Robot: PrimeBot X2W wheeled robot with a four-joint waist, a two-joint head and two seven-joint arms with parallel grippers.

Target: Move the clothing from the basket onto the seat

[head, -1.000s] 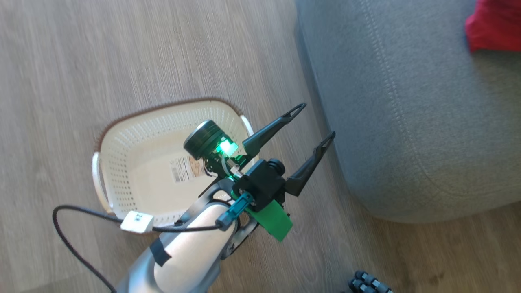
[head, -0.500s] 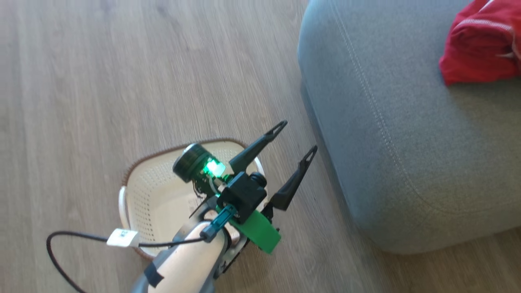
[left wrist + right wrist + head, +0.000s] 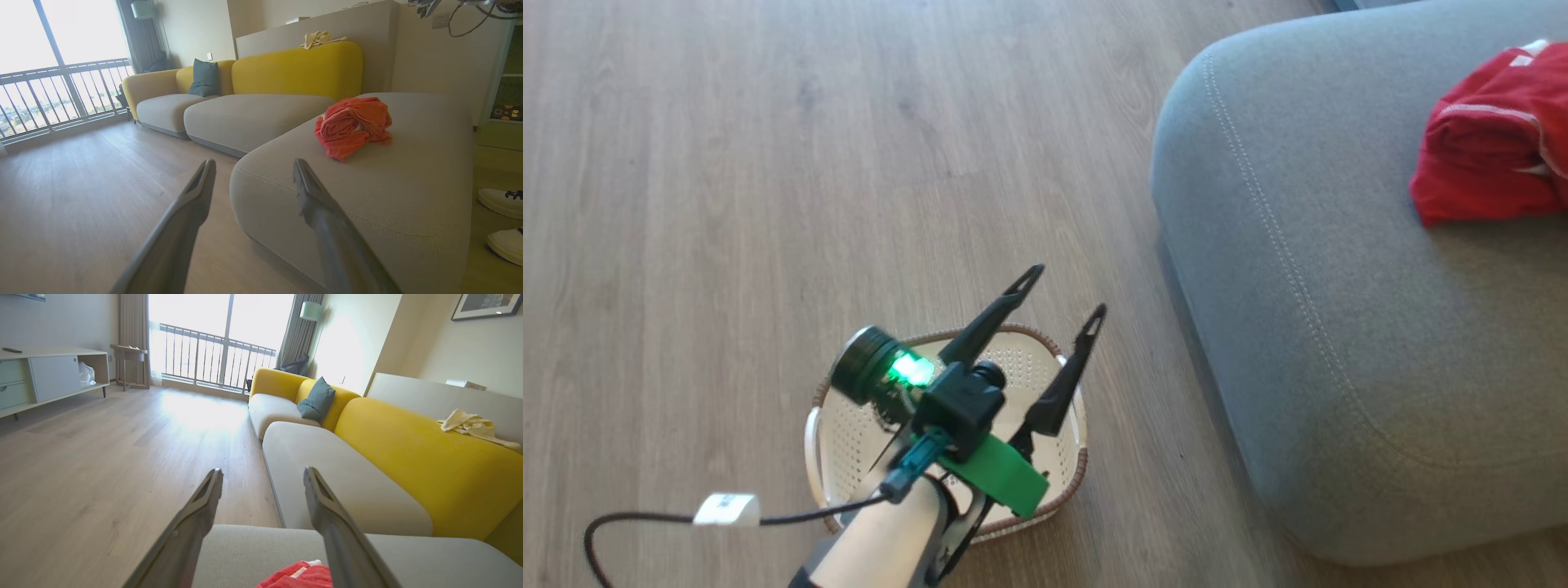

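The red clothing (image 3: 1486, 163) lies bunched on the grey seat (image 3: 1339, 310) at the right of the head view. Down on the wooden floor stands the cream basket (image 3: 849, 425), close to the seat's rounded edge; what shows of its inside holds nothing, and my left arm hides part of it. My left gripper (image 3: 1066, 292) hangs open above the basket, holding nothing. In the left wrist view that gripper (image 3: 254, 163) points at the seat (image 3: 388, 183), with the clothing (image 3: 353, 124) beyond it. Above the seat (image 3: 253, 551), my right gripper (image 3: 263, 473) stands open over the clothing (image 3: 302, 577).
A black cable with a white tag (image 3: 727, 508) trails from my left arm. Two white shoes (image 3: 502, 202) stand on the floor past the seat. A yellow-backed sofa (image 3: 408, 457) adjoins the seat. A low cabinet (image 3: 41, 375) lines the far wall across open floor.
The whole head picture has shifted, so the camera moved: the basket now sits lower and smaller, and more of the seat and clothing shows. The left gripper stays open near the basket.
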